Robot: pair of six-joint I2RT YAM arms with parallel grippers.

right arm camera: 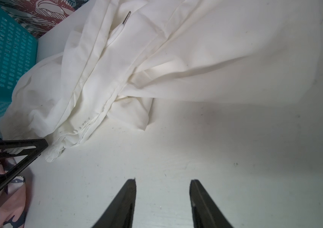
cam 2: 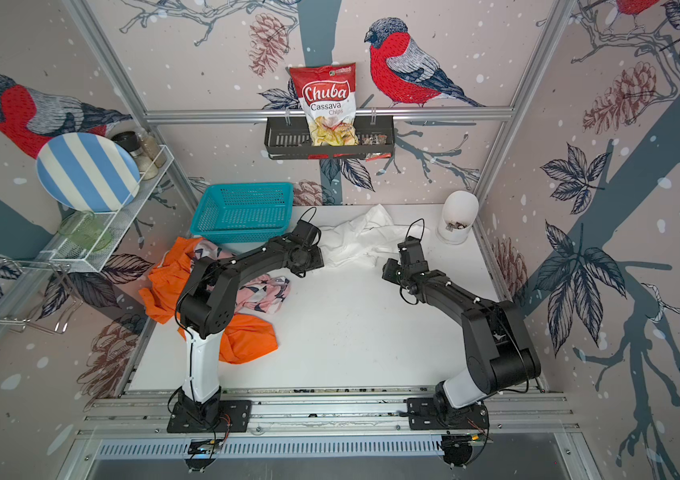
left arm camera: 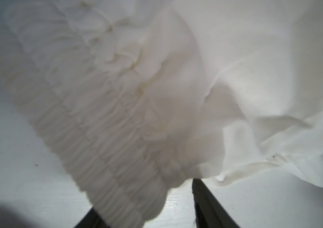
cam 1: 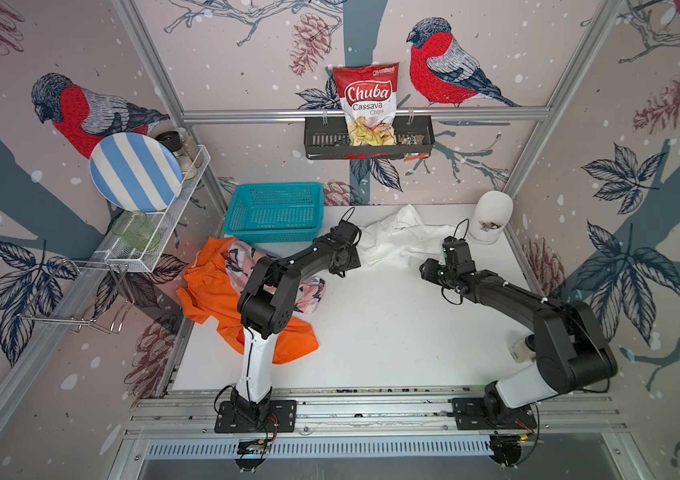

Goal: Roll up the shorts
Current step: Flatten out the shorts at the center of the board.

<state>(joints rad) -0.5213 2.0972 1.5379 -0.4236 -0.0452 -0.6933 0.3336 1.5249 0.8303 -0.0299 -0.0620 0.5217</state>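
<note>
The white shorts (cam 1: 396, 237) (cam 2: 354, 241) lie crumpled at the back of the table. My left gripper (cam 1: 355, 257) (left arm camera: 146, 187) is at their left end, open. Their gathered waistband (left arm camera: 105, 138) sags between its fingers and covers one, with a gap to the other finger (left arm camera: 206, 203). My right gripper (cam 1: 427, 268) (right arm camera: 162, 180) hovers open and empty over bare table, just in front of the shorts' right part (right arm camera: 117, 69). The orange shorts (cam 1: 209, 299) and the pink shark-print shorts (cam 1: 309, 291) (right arm camera: 8, 207) lie heaped at the left under the left arm.
A teal basket (cam 1: 276, 212) stands at the back left beside the white shorts. A white container (cam 1: 492, 216) stands in the back right corner. A wire rack with a striped plate (cam 1: 134, 172) hangs on the left wall. A black shelf with a chips bag (cam 1: 367, 104) hangs on the back wall.
</note>
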